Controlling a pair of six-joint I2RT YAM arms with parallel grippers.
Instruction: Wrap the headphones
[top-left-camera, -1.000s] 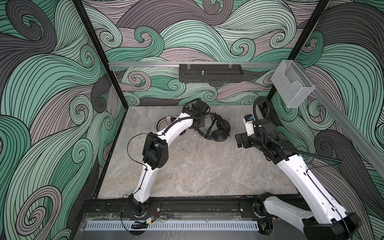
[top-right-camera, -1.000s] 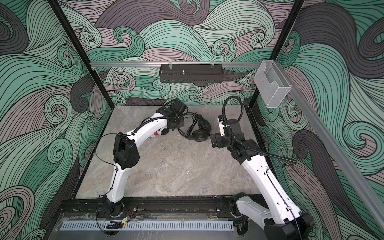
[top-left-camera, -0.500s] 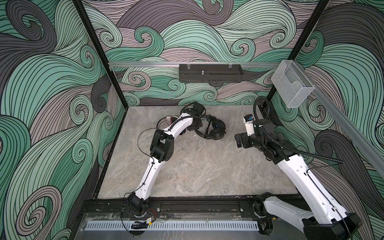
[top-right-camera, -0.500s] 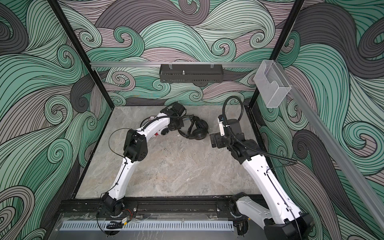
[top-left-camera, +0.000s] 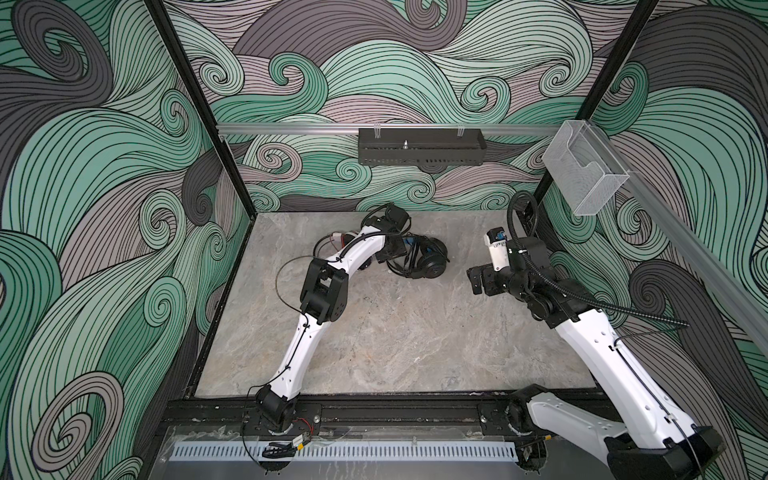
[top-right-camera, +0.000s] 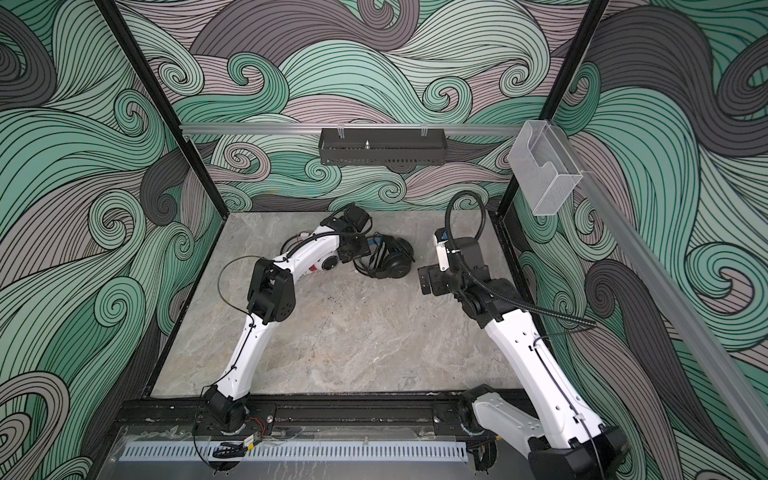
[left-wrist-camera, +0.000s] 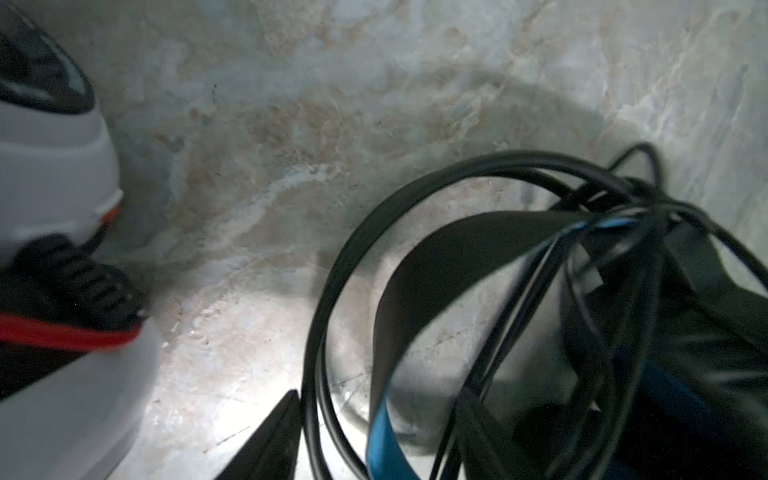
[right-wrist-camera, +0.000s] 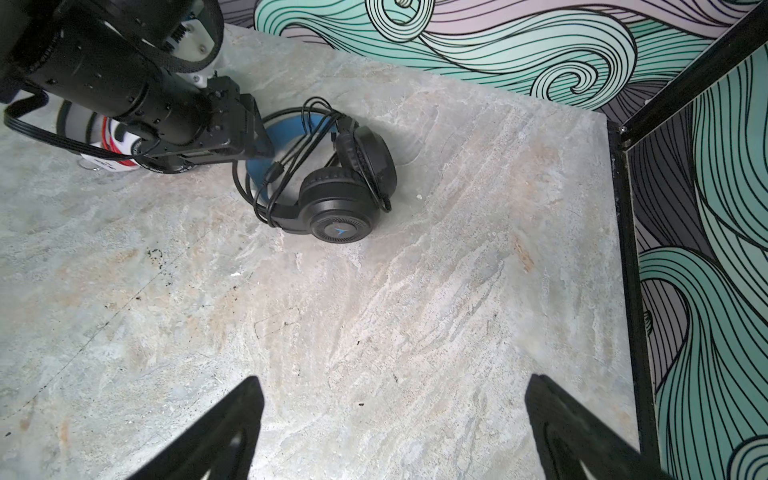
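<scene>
The black headphones (top-left-camera: 428, 262) (top-right-camera: 395, 259) (right-wrist-camera: 345, 191) with blue accents lie on the marble floor near the back, their black cable (left-wrist-camera: 328, 291) looped around the headband. The white headphones (top-right-camera: 328, 262) (left-wrist-camera: 50, 166) with red trim lie just left of them, mostly hidden under my left arm. My left gripper (top-left-camera: 395, 249) (left-wrist-camera: 378, 449) sits low at the black pair's headband, open, with cable loops and the blue-lined band between its fingers. My right gripper (top-left-camera: 478, 280) (right-wrist-camera: 392, 424) hovers open to the right of the black pair, holding nothing.
A black slotted tray (top-left-camera: 419, 151) hangs on the back wall and a silver wire-mesh box (top-left-camera: 584, 174) on the right rail. Patterned walls and black posts close the floor (top-left-camera: 395, 332) on three sides. My left arm's own cable (top-left-camera: 286, 270) loops out beside its elbow.
My left gripper has gone from shut to open, loosening its hold on the black headphones' cable. The left arm stretched toward the back and the black pair shifted slightly left. The right arm stayed still.
</scene>
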